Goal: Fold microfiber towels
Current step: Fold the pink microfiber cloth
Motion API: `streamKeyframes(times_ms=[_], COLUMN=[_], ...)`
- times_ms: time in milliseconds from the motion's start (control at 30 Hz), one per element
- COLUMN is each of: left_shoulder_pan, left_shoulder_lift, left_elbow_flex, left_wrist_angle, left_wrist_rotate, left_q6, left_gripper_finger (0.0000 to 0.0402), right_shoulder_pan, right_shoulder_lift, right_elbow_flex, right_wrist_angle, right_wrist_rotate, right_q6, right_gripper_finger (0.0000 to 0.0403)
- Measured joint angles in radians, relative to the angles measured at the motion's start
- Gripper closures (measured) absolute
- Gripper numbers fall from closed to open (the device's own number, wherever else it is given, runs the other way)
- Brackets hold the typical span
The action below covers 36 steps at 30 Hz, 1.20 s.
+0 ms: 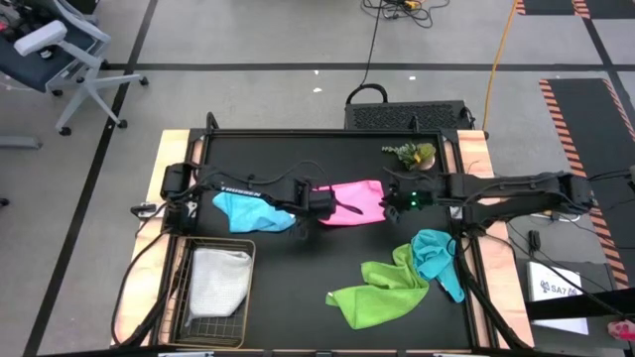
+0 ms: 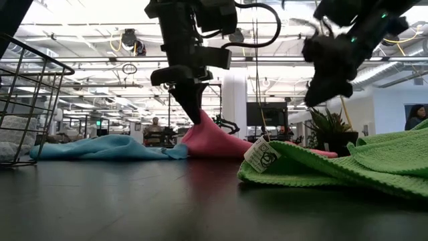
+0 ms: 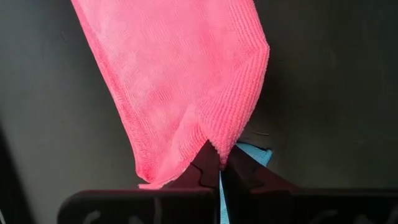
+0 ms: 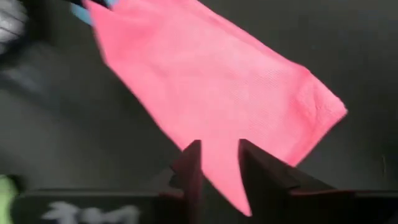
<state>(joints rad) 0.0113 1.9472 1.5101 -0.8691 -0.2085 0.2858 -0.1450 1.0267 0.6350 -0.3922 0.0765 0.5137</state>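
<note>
Fingers (image 3: 219, 171) of left arm pinch pink towel (image 3: 180, 81) edge.

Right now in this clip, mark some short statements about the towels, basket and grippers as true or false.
1. The left gripper is shut on the pink towel. True.
2. The wire mesh basket holds the lime green towel. False: it holds the pale grey-white towel.
3. The right gripper is open above the pink towel. True.
4. The teal towel lies far from the lime green one. False: they touch.
5. The light blue towel lies beside the pink towel. True.
</note>
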Motion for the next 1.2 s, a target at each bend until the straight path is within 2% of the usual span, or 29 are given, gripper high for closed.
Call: streamKeyframes(times_ms=[67, 133, 333, 467, 567, 767, 1200], left_shoulder_pan=[0.0, 0.0, 0.0, 0.0, 0.0, 0.0, 0.0], left_shoulder_lift=[0.0, 0.0, 0.0, 0.0, 0.0, 0.0, 0.001], left_elbow_flex=[0.0, 0.0, 0.0, -0.001, -0.001, -0.001, -0.001], left_wrist_angle=[0.001, 0.001, 0.001, 0.001, 0.0, 0.0, 0.001], left_wrist_rotate=[0.0, 0.0, 0.0, 0.0, 0.0, -0.001, -0.006], left_q6=[-0.005, -0.011, -0.033, -0.033, -0.033, -0.033, -0.032], left_gripper_finger=[0.0401, 0.0401, 0.0401, 0.0401, 0.0401, 0.0401, 0.0401], right_shoulder_pan=[-0.016, -0.036, -0.142, -0.212, -0.244, -0.217, -0.229], right_shoulder_lift=[0.063, 0.128, 0.283, 0.311, 0.321, 0.324, 0.388], right_elbow_flex=[0.0, 0.0, 0.0, 0.0, 0.0, 0.0, 0.0], right_wrist_angle=[0.022, 0.05, 0.203, 0.308, 0.324, 0.38, 0.34], right_wrist_rotate=[0.001, 0.002, 0.007, 0.006, 0.001, -0.103, -0.018], right_q6=[-0.029, -0.08, -0.138, -0.134, -0.089, -0.032, -0.066], right_gripper_finger=[0.0369, 0.0393, 0.0402, 0.0402, 0.0403, 0.0403, 0.0403])
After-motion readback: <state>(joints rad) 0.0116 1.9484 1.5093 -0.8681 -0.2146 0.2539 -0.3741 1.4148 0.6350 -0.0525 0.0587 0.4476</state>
